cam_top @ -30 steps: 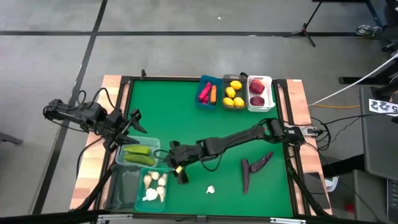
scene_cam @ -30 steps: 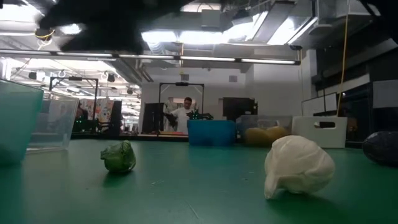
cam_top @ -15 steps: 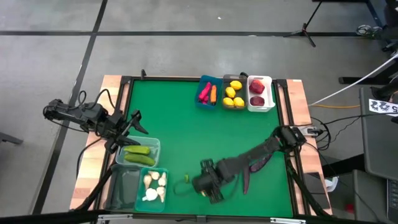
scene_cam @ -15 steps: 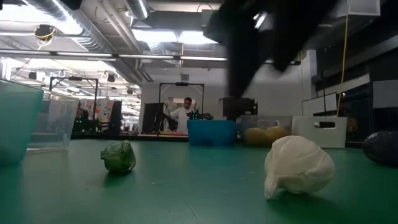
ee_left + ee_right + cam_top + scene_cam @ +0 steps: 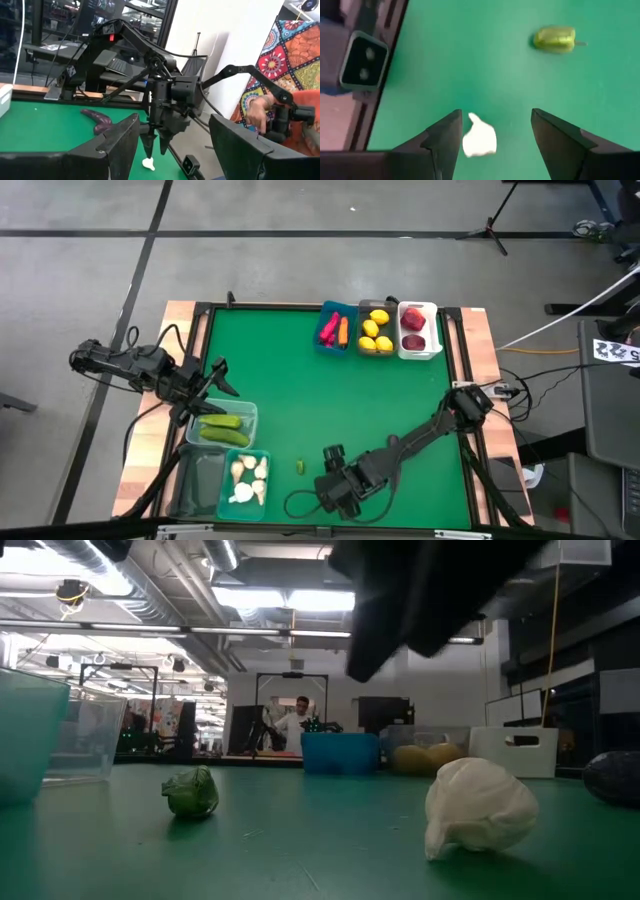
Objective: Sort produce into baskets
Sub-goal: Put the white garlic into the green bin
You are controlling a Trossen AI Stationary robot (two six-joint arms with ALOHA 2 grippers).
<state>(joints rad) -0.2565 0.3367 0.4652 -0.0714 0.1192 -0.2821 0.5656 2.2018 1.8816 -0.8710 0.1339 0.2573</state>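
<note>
My right gripper hangs open near the table's near edge, fingers pointing down. A white garlic lies on the table below it, between the fingers and nearer to one of them, untouched. In the low view the garlic rests on the green mat. A small green vegetable lies to the left of the gripper, toward the teal bin. A dark purple eggplant lies beyond my right arm. My left gripper is open and empty above the clear bin's far edge, over the green cucumbers.
At the far edge stand a blue bin with the pink pepper and carrot, a grey-clear bin with lemons, and a white bin with apples. The teal bin holds several garlics, with a dark clear bin beside it. A person sits beyond the table.
My right gripper has swung from beside the cucumber and garlic bins toward the table's right and near edge, and now stands over the loose garlic. The garlic and the green vegetable have stayed where they were.
</note>
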